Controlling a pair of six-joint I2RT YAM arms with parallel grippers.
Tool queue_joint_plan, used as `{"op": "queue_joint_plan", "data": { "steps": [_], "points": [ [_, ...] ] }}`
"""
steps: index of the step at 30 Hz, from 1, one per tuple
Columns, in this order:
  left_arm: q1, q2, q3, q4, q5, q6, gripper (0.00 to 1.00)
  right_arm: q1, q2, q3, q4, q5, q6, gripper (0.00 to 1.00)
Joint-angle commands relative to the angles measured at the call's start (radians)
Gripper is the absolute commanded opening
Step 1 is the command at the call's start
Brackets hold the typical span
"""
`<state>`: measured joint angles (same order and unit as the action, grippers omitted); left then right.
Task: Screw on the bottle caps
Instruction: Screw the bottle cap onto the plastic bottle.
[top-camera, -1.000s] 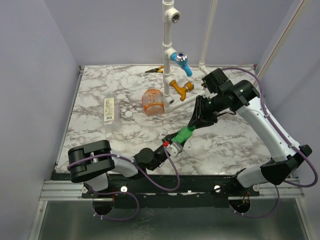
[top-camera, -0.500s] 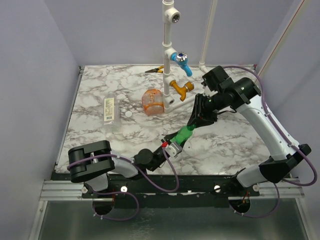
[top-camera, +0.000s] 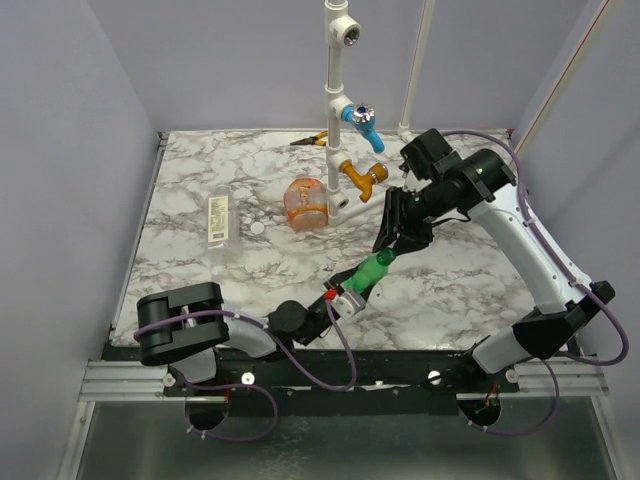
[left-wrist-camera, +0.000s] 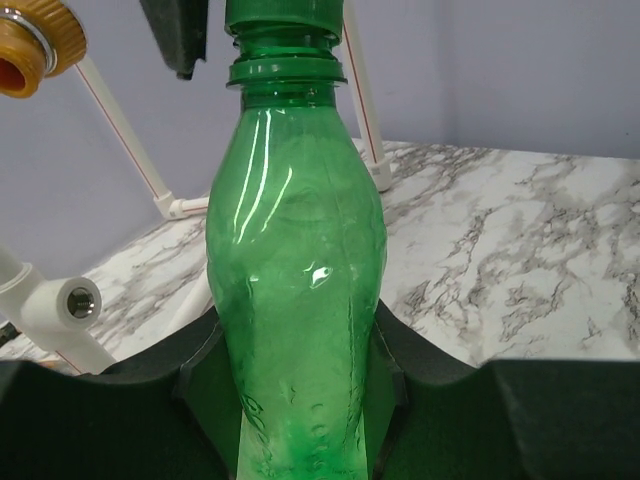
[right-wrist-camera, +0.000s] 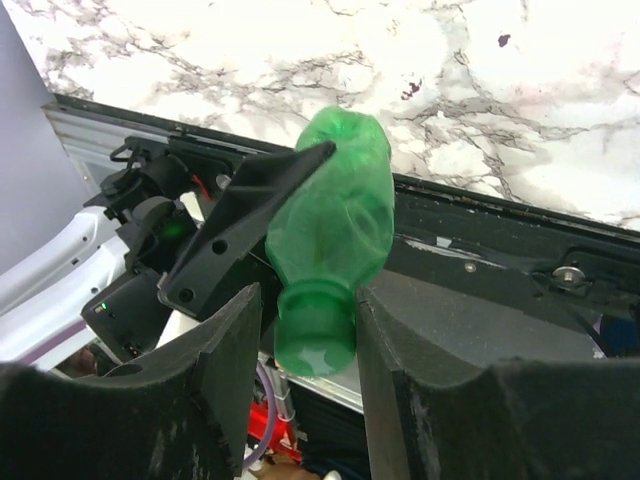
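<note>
Now right claw (right-wrist-camera: 308, 292) wider, spread beside green cap (right-wrist-camera: 315, 345); left claw (left-wrist-camera: 295, 385) tight on green bottle (left-wrist-camera: 295, 240).

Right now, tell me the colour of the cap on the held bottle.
Green, like the bottle itself; the cap shows best in the right wrist view.

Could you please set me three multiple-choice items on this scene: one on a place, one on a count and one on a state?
1. Where is the orange bottle?
A beside the pipe frame
B in the far left corner
C at the near edge

2. How many bottles show in the top view?
A one
B two
C three

3. The left gripper is:
A wide open and empty
B shut on the green bottle
C out of view

Answers:
1 A, it is next to the frame's foot.
2 C, there are the green, the orange and the clear bottle.
3 B, it clamps the bottle's body.
</note>
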<state>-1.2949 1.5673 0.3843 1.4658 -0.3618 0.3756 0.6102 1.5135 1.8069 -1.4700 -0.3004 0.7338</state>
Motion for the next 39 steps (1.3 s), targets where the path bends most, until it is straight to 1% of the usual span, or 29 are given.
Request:
{"op": "queue_joint_plan", "data": {
  "steps": [1, 4, 12, 19, 24, 28, 30, 35, 37, 39],
  "points": [
    [-0.031, 0.007, 0.022, 0.187, 0.079, -0.003, 0.00, 0.015, 0.027, 0.041, 0.052, -0.012, 0.012, 0.47],
    [-0.031, 0.013, 0.019, 0.187, 0.074, -0.009, 0.00, 0.014, 0.020, 0.046, 0.059, -0.003, 0.017, 0.53],
    [-0.030, 0.015, 0.013, 0.187, 0.061, -0.051, 0.00, 0.014, 0.013, 0.046, 0.064, 0.008, 0.032, 0.57],
    [-0.029, -0.004, 0.001, 0.189, 0.070, -0.069, 0.00, 0.014, 0.007, 0.075, 0.060, 0.077, 0.047, 0.62],
    [-0.029, -0.025, -0.005, 0.188, 0.067, -0.079, 0.00, 0.013, 0.002, 0.109, 0.083, 0.134, 0.048, 0.69],
    [-0.019, -0.051, -0.014, 0.188, 0.059, -0.106, 0.00, 0.014, -0.014, 0.119, 0.114, 0.190, 0.030, 0.71],
    [-0.011, -0.070, -0.024, 0.188, 0.056, -0.131, 0.00, 0.014, -0.032, 0.116, 0.144, 0.218, 0.002, 0.72],
    [0.013, -0.115, -0.054, 0.187, 0.053, -0.171, 0.00, 0.016, -0.134, 0.049, 0.290, 0.246, -0.135, 0.71],
    [0.021, -0.131, -0.070, 0.186, 0.052, -0.180, 0.00, 0.017, -0.164, 0.054, 0.337, 0.220, -0.199, 0.71],
    [0.025, -0.149, -0.084, 0.187, 0.047, -0.189, 0.00, 0.020, -0.172, 0.073, 0.344, 0.179, -0.248, 0.71]
  ]
}}
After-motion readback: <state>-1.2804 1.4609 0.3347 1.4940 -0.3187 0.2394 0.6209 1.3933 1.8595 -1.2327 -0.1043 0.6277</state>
